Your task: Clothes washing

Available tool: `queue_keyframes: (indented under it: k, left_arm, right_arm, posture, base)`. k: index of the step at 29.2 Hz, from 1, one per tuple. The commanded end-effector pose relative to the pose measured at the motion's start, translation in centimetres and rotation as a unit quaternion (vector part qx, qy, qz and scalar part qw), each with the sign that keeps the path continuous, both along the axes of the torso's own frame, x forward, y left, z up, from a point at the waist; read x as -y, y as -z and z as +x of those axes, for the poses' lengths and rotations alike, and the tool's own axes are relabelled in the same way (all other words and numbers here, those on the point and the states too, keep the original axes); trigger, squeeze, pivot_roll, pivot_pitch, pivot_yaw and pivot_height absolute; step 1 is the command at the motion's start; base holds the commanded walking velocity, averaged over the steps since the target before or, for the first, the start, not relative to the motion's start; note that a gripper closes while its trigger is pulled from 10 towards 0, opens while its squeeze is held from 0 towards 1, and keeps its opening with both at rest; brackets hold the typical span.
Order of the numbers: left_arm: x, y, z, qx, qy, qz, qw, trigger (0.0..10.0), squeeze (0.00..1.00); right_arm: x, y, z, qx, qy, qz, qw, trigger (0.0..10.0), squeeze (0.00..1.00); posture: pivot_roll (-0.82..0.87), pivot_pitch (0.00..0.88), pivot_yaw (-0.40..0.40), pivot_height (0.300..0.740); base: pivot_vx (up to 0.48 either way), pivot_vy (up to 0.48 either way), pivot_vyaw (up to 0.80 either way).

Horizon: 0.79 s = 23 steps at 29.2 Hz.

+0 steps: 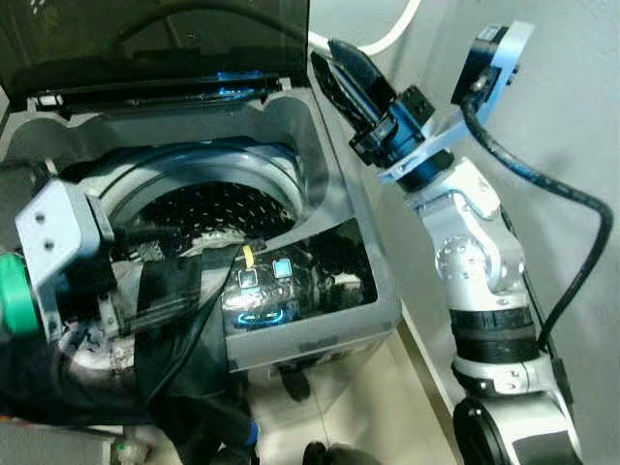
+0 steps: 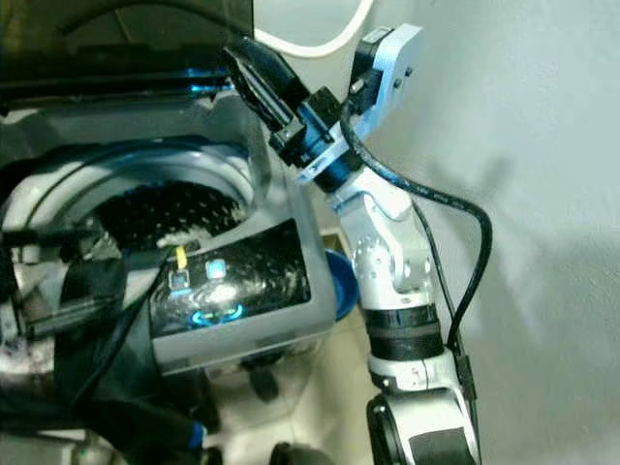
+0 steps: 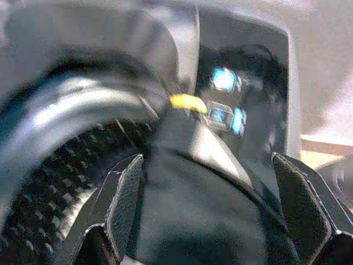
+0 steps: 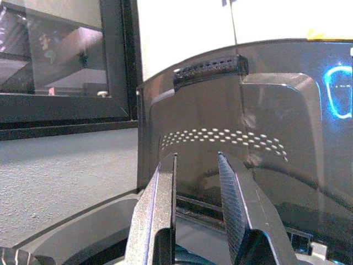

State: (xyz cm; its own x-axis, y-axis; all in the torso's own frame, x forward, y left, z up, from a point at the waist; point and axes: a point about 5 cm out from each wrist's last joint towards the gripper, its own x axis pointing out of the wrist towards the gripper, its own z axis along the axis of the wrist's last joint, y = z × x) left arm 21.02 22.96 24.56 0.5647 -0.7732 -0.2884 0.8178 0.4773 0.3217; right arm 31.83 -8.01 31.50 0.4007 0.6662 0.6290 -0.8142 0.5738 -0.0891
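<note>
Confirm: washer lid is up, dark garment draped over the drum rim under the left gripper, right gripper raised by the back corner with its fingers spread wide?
Not quite. The right wrist view shows the right gripper with fingers nearly together, not spread wide. The rest stands: lid up, dark garment over the drum rim, left gripper above it.

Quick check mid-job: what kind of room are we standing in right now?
Most likely a laundry corner: a top-loading washing machine with its lid raised, perforated drum exposed, lit control panel and a hose on the wall.

White hose (image 1: pixel 387 37) curves on grey wall (image 2: pixel 542 145) behind machine. Blue round object (image 2: pixel 341 283) on floor, partly hidden, near wall. Pale floor tiles (image 1: pixel 387 407) below. Dark window frame (image 4: pixel 118 61) beside textured ledge (image 4: pixel 60 171).
</note>
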Motion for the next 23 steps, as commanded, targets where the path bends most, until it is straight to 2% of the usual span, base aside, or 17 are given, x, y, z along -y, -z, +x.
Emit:
queue_keyframes:
  k: [1,3,8,9,13,14,15,23]
  left_arm:
    - [0.3,0.1,-0.5,-0.009,0.014,0.002,1.0,10.0,0.0]
    - [0.0,1.1,-0.5,-0.023,-0.002,0.006,1.0,10.0,0.0]
    - [-0.7,2.0,-0.2,-0.03,-0.021,0.017,0.999,10.0,0.0]
    - [-1.1,2.3,0.2,-0.027,-0.037,0.022,0.999,10.0,1.0]
    - [-1.5,2.5,0.5,-0.026,-0.05,0.027,0.998,10.0,1.0]
    - [-1.7,2.5,0.8,-0.025,-0.061,0.03,0.997,0.0,0.31]
    - [-1.9,2.4,1.0,-0.024,-0.064,0.033,0.997,0.0,0.0]
    - [-2.2,2.3,1.1,-0.022,-0.067,0.039,0.997,0.0,0.0]
  right_arm:
    - [0.0,0.0,-0.1,0.004,0.0,0.0,1.0,10.0,0.0]
    - [-0.1,0.0,-0.1,0.004,-0.002,0.003,1.0,10.0,0.0]
    - [-0.3,-0.1,-0.1,0.004,-0.004,0.004,1.0,10.0,0.0]
    - [-0.3,-0.1,-0.1,0.005,-0.005,0.004,1.0,10.0,0.0]
    - [-0.3,-0.1,-0.1,0.005,-0.005,0.004,1.0,10.0,0.0]
    - [-0.2,-0.2,-0.1,0.005,-0.004,0.004,1.0,10.0,0.0]
    - [-0.2,-0.2,-0.1,0.006,-0.003,0.004,1.0,10.0,0.0]
    - [-0.1,-0.2,-0.1,0.006,0.0,0.005,1.0,10.0,0.0]
  posture:
    - [0.19,0.085,0.03,0.74]
    - [0.19,0.086,0.029,0.74]
    - [0.19,0.088,0.025,0.74]
    - [0.19,0.088,0.025,0.74]
    - [0.19,0.087,0.025,0.74]
    - [0.19,0.087,0.025,0.74]
    - [0.19,0.086,0.03,0.74]
    - [0.19,0.087,0.028,0.74]
  base:
    - [0.0,0.0,0.0]
    - [0.0,0.0,0.0]
    - [0.0,0.0,0.0]
    - [0.0,0.0,0.0]
    - [0.0,0.0,0.0]
    - [0.0,0.0,0.0]
    - [0.0,0.0,0.0]
    - [0.0,0.0,0.0]
